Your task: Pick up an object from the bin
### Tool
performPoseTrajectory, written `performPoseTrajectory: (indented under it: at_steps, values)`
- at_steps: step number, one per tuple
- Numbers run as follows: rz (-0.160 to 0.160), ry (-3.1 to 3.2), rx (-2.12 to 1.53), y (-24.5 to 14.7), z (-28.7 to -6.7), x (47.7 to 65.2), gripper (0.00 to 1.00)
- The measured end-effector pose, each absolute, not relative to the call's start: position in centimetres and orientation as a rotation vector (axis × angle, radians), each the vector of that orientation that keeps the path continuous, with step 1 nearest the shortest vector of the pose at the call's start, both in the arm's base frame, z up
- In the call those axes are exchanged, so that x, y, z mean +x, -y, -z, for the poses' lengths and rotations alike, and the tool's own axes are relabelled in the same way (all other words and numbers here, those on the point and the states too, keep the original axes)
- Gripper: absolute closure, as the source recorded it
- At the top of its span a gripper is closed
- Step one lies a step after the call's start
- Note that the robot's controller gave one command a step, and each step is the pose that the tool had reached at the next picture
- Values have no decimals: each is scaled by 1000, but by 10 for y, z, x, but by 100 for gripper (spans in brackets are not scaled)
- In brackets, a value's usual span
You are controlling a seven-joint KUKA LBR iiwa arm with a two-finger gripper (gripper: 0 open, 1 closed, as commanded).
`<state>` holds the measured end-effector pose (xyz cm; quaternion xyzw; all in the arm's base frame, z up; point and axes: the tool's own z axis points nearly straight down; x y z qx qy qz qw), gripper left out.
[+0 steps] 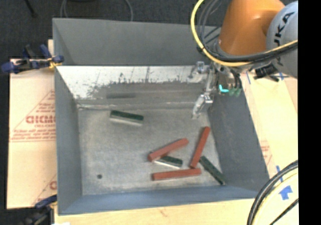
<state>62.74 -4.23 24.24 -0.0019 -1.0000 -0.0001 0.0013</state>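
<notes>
- Jaws: we cannot tell whether they stand apart or together (from this angle they read as one thin metal piece).
- We see the gripper hanging near the back right corner of the bin, close to the rear wall and apart from every stick.
- Nearest to it lies a long red stick, with its upper end just below the gripper's tip.
- Beside that, in a loose heap, lie a second red stick, a third red stick, a short green stick and a dark green stick.
- Well apart to the left, a lone green-and-white stick lies flat.
</notes>
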Motion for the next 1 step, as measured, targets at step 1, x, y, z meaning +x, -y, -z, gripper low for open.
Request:
performPoseTrajectory:
  at_steps: [1]
  values:
    - [-2, 3147, -5, 42, -247, 629, 0]
